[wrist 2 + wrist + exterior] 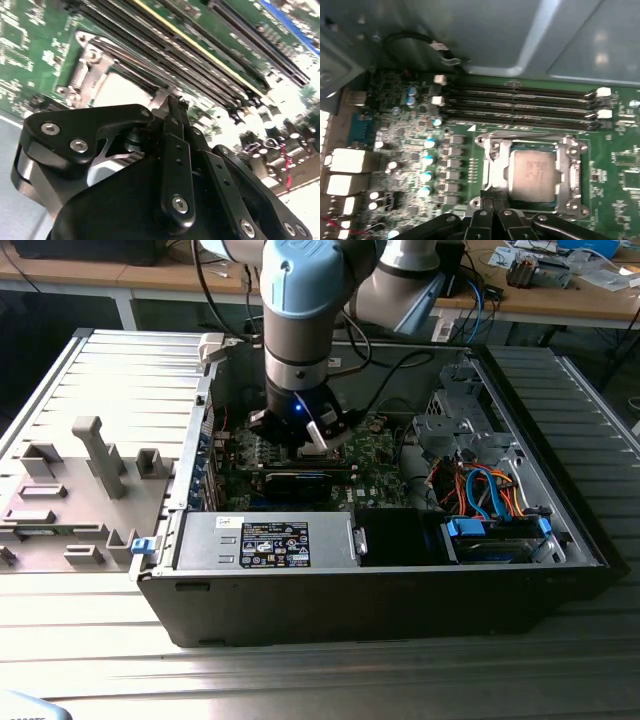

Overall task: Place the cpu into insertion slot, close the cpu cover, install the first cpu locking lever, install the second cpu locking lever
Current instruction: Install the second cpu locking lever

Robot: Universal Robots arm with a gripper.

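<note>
The cpu (535,172) lies flat in the insertion slot (532,149) on the green motherboard (380,445), its silvery top showing through the window of the cpu cover (571,172). The cover lies down over the socket. A thin wire lever (520,135) runs along the socket's side toward the memory slots. My gripper (492,200) is shut, with its black fingertips together at the socket's edge and nothing seen between them. In the second wrist view the gripper (172,106) hangs just over the cover (82,72) and the cpu (120,90). In the exterior view the gripper (305,435) reaches down into the open case.
Long black memory slots (520,105) run beside the socket. Capacitors and rear ports (345,170) crowd another side. The case holds a power supply (265,540) at the front and a drive cage with coloured cables (480,490) on the exterior view's right. A grey fixture tray (70,490) lies outside the case.
</note>
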